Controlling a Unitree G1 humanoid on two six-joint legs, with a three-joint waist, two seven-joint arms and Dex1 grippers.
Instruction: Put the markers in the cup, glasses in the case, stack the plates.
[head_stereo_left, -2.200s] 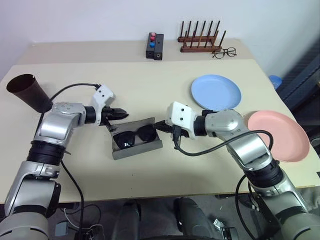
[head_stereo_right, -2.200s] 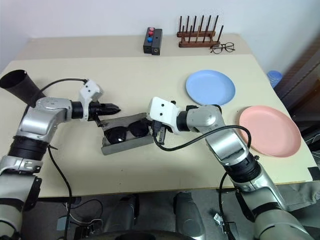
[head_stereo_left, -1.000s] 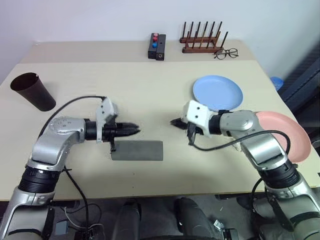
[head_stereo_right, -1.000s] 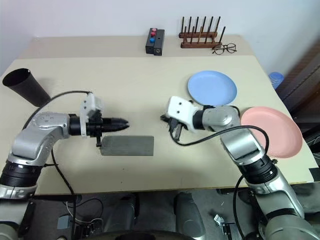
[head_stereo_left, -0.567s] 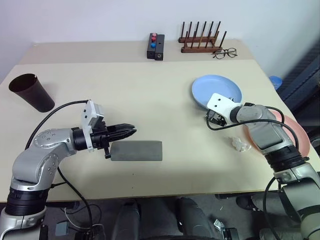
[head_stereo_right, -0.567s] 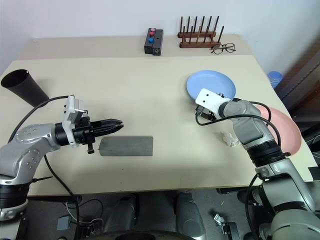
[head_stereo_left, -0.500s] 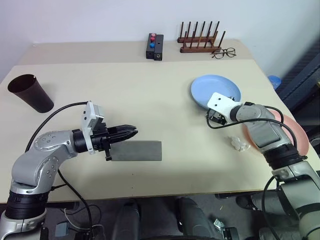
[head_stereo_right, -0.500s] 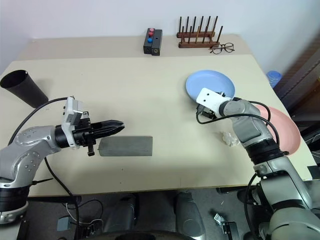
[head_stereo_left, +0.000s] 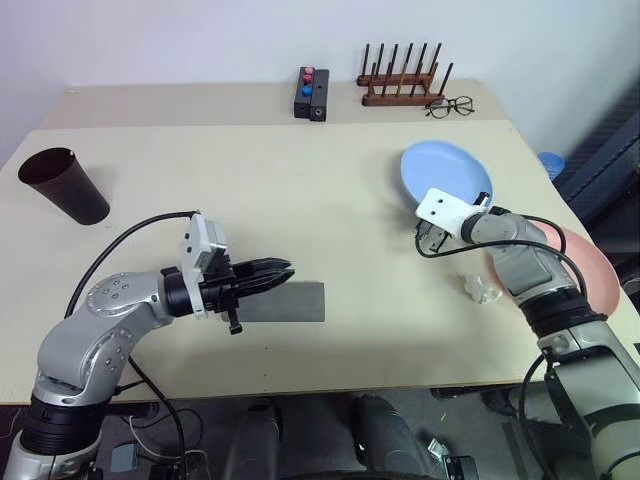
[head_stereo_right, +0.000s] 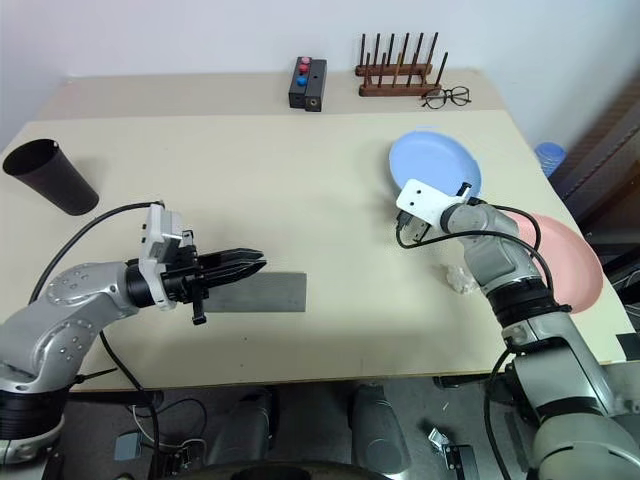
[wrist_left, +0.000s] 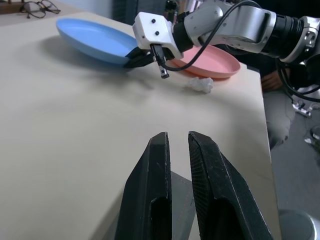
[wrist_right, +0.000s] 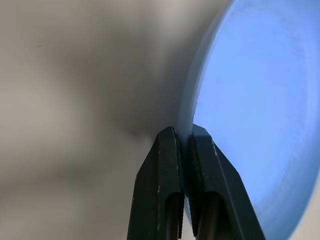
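Observation:
My right gripper is shut on the near rim of the light blue plate, which tilts up off the table. The salmon pink plate lies to its right, partly behind my right arm, at the table's edge. The grey case lies closed at the front middle. My left gripper hovers over the case's left end, shut and empty. The dark cup stands at the far left. The glasses and the markers are hidden.
A small crumpled white scrap lies beside my right forearm. At the back stand a black box with red and blue buttons, a wooden peg rack and clear-lens eyeglasses.
My right gripper swung from the table's middle to the blue plate, closed on its near rim and tipped it up. My left gripper rose a little over the closed case.

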